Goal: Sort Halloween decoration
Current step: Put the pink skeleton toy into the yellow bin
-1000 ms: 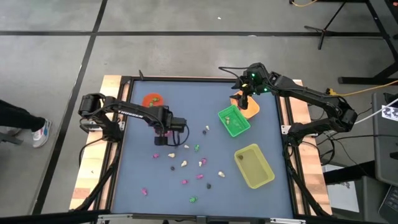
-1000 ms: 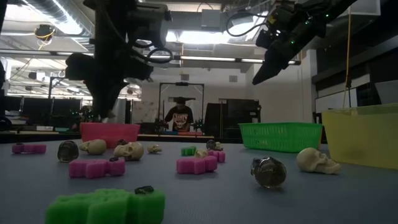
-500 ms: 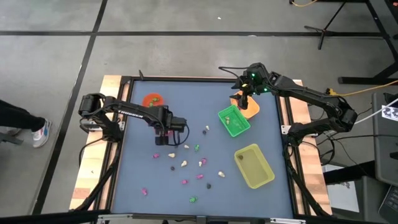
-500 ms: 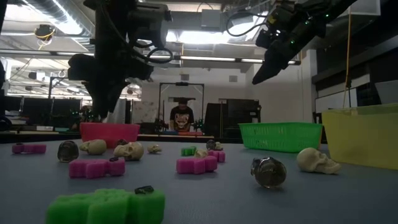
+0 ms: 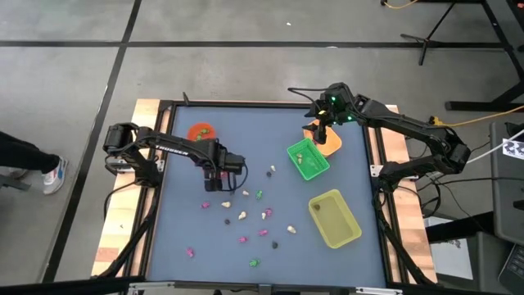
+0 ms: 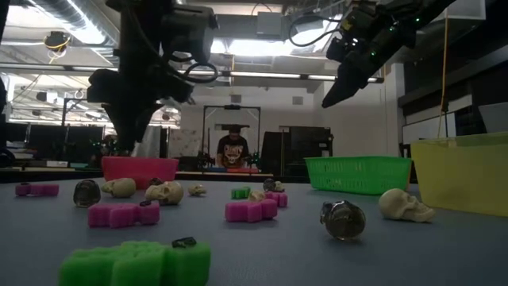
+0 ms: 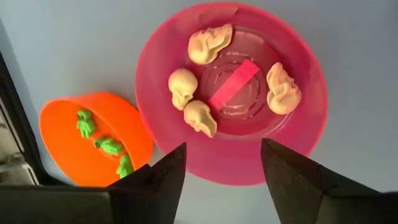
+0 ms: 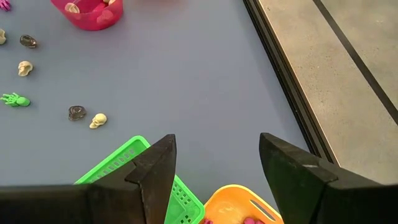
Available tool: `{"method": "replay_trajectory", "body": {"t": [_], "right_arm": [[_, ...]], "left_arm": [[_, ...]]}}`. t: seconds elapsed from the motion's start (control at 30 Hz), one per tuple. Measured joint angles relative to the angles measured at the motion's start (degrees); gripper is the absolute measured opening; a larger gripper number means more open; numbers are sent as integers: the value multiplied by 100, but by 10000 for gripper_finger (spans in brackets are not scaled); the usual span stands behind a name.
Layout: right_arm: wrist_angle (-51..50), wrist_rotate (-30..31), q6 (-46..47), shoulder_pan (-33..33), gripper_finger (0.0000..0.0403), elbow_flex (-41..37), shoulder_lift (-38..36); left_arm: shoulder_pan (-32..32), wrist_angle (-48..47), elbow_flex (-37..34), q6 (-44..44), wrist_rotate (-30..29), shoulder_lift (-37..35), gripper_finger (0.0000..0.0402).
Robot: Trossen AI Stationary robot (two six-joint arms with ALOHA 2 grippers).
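Left gripper [image 7: 221, 163] hangs over the pink cup [image 7: 231, 93], fingers apart and empty.

Cream skulls [image 7: 183, 81] pool there because it's their bin; right gripper [image 8: 217, 163], also spread, waits at 2 o'clock.

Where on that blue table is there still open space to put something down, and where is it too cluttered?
Bare mat lies between the orange cup and the green tray, along the table's far edge. Another bare strip runs down the left side below the left pincer. The crowded part is the centre and near side, where the scattered trinkets lie, left of the yellow tray.
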Motion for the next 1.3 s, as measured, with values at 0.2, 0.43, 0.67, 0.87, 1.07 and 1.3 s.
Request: {"method": "replay_trajectory", "body": {"t": [0.2,0.43,0.67,0.87,1.07,1.3], "right_arm": [[-2,0,-1,0,230,0,0],[-4,-1,1,1,230,0,0],[-9,0,1,0,230,0,-1],[-11,0,3,1,230,0,-1],[-9,-282,292,0,230,0,-2],[46,-1012,384,6,230,0,-2]], "left_arm": [[0,-294,4,-272,296,-63,190],[-120,-325,9,-598,354,-541,190],[-565,-323,9,-1311,367,-1180,190],[-1247,-277,6,-2388,370,-1314,190],[-1968,536,-450,-3193,374,-1300,190],[-2420,1633,-1493,-3969,813,-1298,190]]}}
